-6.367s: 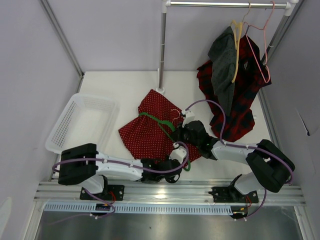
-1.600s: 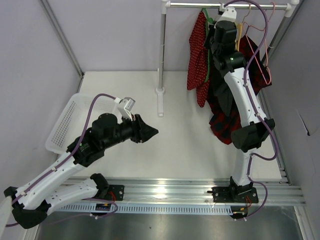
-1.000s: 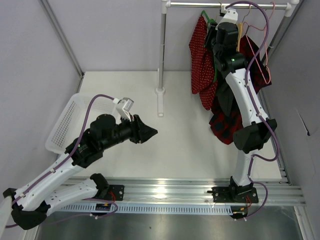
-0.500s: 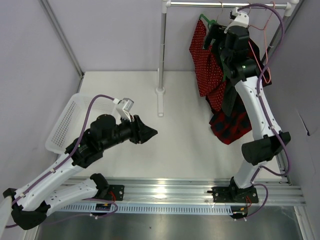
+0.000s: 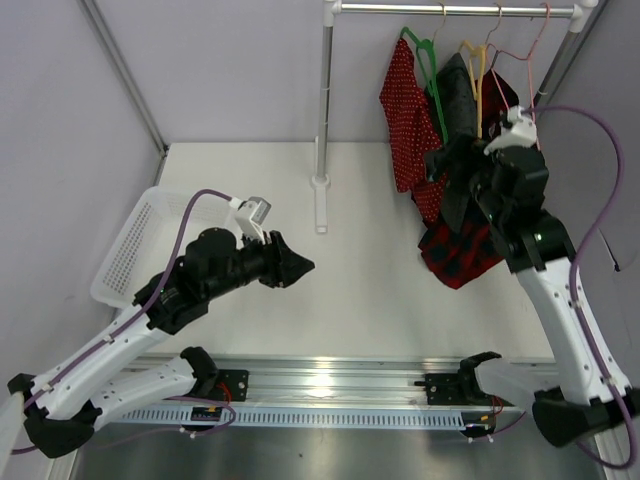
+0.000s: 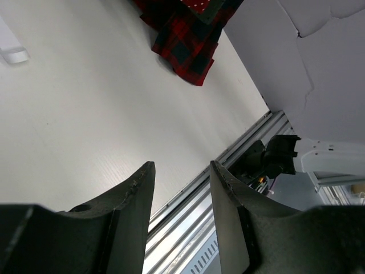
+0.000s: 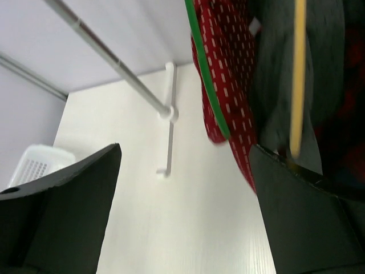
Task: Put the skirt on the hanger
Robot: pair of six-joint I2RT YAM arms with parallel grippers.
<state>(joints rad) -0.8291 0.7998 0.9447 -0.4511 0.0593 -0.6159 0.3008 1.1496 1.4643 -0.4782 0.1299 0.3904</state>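
The red polka-dot skirt (image 5: 404, 110) hangs over the thin green hanger (image 5: 432, 78), whose hook sits on the rail (image 5: 450, 9). In the right wrist view the hanger (image 7: 207, 85) crosses the skirt (image 7: 229, 74) at the top. My right gripper (image 5: 447, 166) is below and in front of them, apart from both. It (image 7: 185, 151) is open wide and holds nothing. My left gripper (image 5: 298, 263) hovers over the middle of the table, open (image 6: 181, 165) with nothing between its fingers.
Right of the skirt on the rail hang a dark grey garment (image 5: 460, 100) on a yellow hanger (image 5: 475, 62) and a red-and-black plaid garment (image 5: 468, 245) on a pink hanger (image 5: 522, 60). The rack's post (image 5: 322, 100) stands mid-back. A white basket (image 5: 165, 245) sits left.
My right gripper rose to the rail, opened wide, let go of the hanger and drew back from the rail. The skirt stays hanging there. The left arm has risen from the table.
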